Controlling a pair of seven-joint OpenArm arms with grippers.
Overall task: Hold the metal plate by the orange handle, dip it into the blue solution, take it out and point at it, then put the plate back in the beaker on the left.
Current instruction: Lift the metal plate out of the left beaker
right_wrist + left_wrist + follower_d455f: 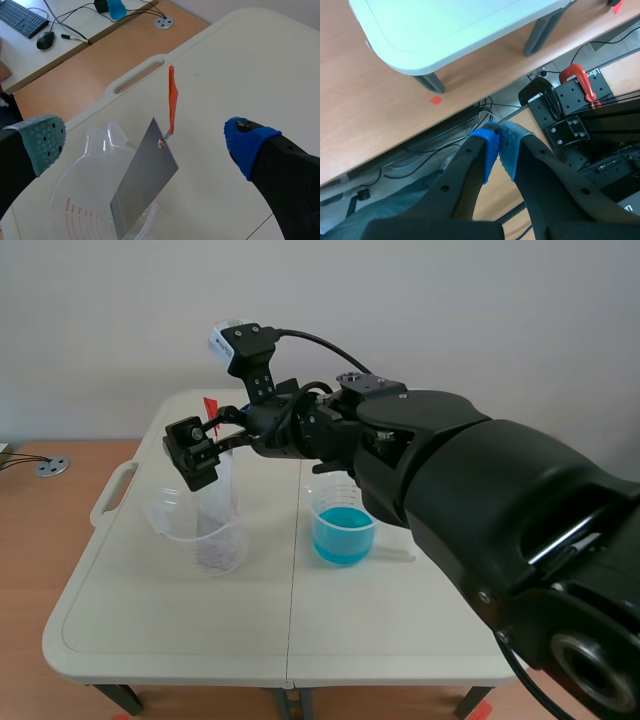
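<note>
In the clear plastic measuring beaker [70, 210] on the left of the worktop [200, 630], the flat grey metal plate [145, 175] stands tilted. Its lower end is inside the beaker, and its thin orange handle [172, 100] rises from the plate's top corner. My right tool [145, 137] hangs over it, spread wide. The handle stands between the two pads and touches neither, so nothing is gripped yet. The arm comes in from the right and crosses above the second clear beaker of blue solution [343, 530], which sits to the right of the first.

The worry, as I judge it, is the pinch. The handle is a narrow strip, joined to the plate at one small point, and it looks likely to bend or swing. If I close off-centre, one pad would push it aside first. The leaning plate could then slide round the rim or lever the beaker over, since the beaker looks light. A low sweep of this arm could also knock the blue beaker and spill it.

The plate is smooth and dull, with sharp corners. The beaker is see-through, with a spout and red graduations. The pads are soft and dotted.

My left tool [499, 145] is pressed together on nothing, off the worktop's edge and pointing down toward the floor.
</note>
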